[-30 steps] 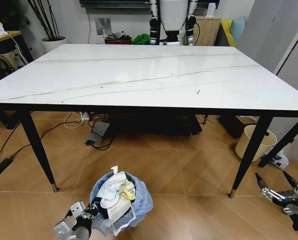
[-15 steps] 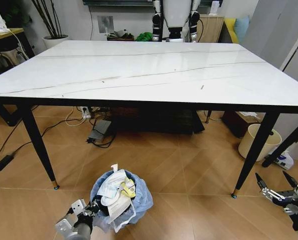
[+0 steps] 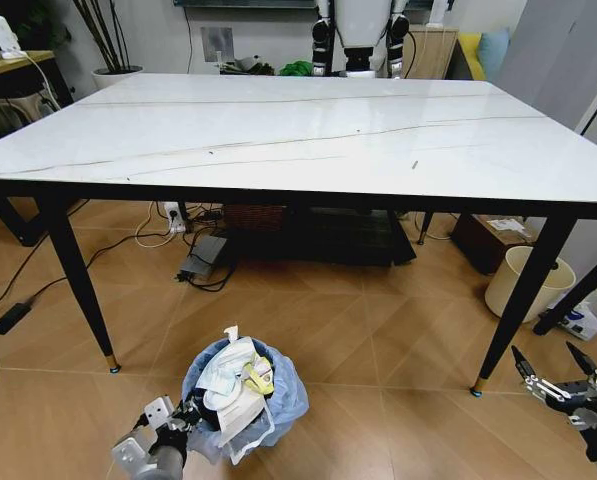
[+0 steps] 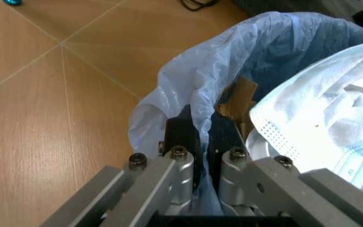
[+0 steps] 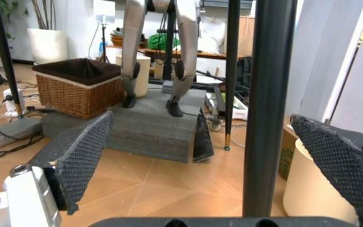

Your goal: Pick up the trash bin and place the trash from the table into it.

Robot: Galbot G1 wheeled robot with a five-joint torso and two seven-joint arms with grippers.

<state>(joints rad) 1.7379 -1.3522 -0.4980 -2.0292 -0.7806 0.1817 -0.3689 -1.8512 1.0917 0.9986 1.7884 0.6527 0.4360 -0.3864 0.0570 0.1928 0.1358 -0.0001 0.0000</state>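
All the trash (image 3: pixel 233 385) sat inside the trash bin (image 3: pixel 278 400) at 6 o'clock, its rim pinched by the left gripper (image 4: pixel 200 142), right gripper (image 3: pixel 556 367) spread idle, the table (image 3: pixel 278 130) bare.

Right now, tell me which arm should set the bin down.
Left. The left gripper is shut on the bin's bag rim, and the trash is inside. The right gripper hangs open, apart by the table leg.
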